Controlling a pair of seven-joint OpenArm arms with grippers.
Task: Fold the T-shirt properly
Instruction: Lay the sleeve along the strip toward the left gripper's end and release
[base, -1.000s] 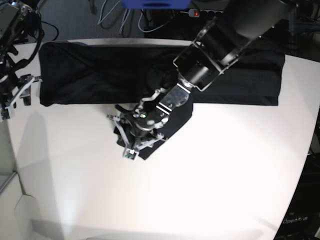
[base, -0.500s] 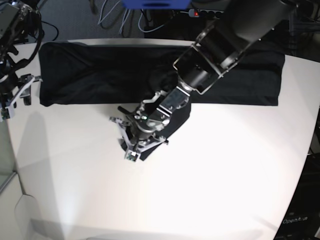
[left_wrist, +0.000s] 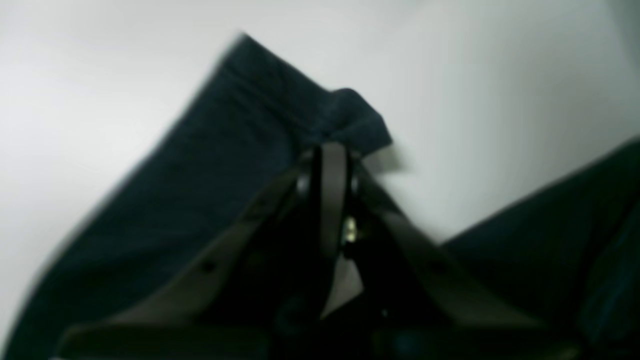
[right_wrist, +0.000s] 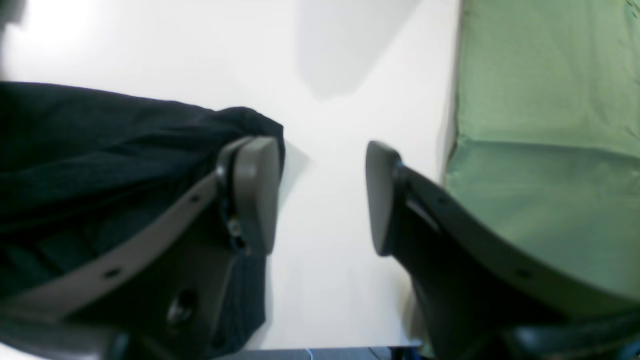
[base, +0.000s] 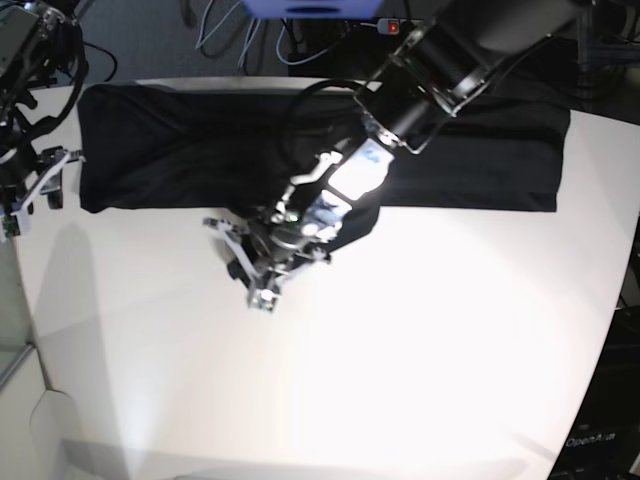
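here your left wrist view is blurred, yet the left pincer (left_wrist: 330, 165) reads as clamped on a flap of the one black t-shirt (base: 180, 140), which lies across the bench (base: 420, 350) far edge. your right pincer (right_wrist: 320, 195) stands apart beside the shirt's end, holding nothing.

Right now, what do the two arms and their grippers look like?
The left arm is thick black cylindrical segments, then a silver metal wrist. The left gripper and right gripper share long dark-grey fingers with small bolt holes and rounded grey pads. Black cables loop around the right arm.
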